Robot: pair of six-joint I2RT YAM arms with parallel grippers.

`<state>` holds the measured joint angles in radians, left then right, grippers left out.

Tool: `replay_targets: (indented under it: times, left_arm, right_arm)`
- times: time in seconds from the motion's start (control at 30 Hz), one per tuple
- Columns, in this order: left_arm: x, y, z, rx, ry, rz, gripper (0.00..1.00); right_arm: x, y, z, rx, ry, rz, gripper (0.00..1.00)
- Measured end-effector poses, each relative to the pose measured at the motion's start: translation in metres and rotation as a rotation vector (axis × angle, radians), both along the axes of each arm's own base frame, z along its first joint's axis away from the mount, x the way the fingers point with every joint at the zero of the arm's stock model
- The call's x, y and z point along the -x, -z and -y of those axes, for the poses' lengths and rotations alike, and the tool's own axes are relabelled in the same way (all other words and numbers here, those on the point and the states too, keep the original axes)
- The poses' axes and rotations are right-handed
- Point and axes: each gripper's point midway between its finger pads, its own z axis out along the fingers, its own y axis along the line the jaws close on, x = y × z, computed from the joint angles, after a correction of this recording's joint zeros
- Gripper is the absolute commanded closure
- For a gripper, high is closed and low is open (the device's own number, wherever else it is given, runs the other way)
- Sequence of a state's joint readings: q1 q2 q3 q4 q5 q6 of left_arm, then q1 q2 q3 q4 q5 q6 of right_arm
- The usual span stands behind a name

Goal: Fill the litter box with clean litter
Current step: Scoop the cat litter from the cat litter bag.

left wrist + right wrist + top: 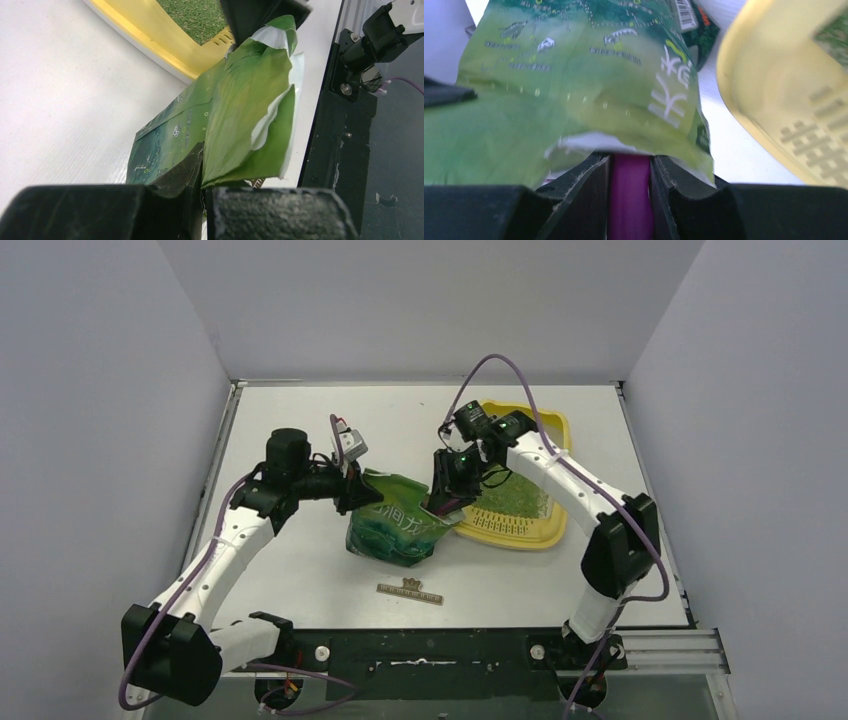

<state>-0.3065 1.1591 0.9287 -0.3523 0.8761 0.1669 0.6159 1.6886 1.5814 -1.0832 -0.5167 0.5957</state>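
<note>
From above, we see the left claw (352, 488) pinched shut on the top edge of the bag (400, 532), which stands slumped on the table (300, 570). At the far side of the bag mouth, the right claw (447, 495) points down into the opening. The litter box (556, 430) sits just beyond the right claw, and the clean litter (512, 496) already covers part of its floor.

We judge the step to be scooping from the bag. To do it well, the left claw should hold the lip taut and high so the mouth does not fold. The right should lift level and cross the low rim right beside it.

In the left wrist view, the left claw (202, 186) clamps a creased flap of the bag (240, 110). The film is thin and glossy, white inside, and it buckles easily. Ahead of the claw and off to one side lies the smooth, rounded yellow rim of the litter box (150, 37), with fine green granules (195, 15) like coarse sand inside it.

In the right wrist view, the right claw (630, 165) grips the handle of the magenta scoop (629, 200), a hard, smooth plastic. Its bowl is hidden. The bag (574, 75) hangs limp just ahead of the claw. To one side lies the litter box (774, 90), showing its slotted grate.
</note>
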Motion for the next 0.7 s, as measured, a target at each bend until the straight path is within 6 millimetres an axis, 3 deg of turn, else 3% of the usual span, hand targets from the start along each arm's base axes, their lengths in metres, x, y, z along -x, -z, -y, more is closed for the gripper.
replay_targets:
  times: [0.17,0.7]
  left_arm:
    - [-0.002,0.001,0.0,-0.002,-0.007,0.018,1.0]
    - [-0.006,0.001,-0.003,-0.022,-0.038,0.064,1.0]
  right_arm:
    - [-0.007,0.023,-0.022,-0.034,-0.032,-0.1,1.0]
    - [-0.018,-0.005,0.004,0.03,-0.036,-0.059,1.0]
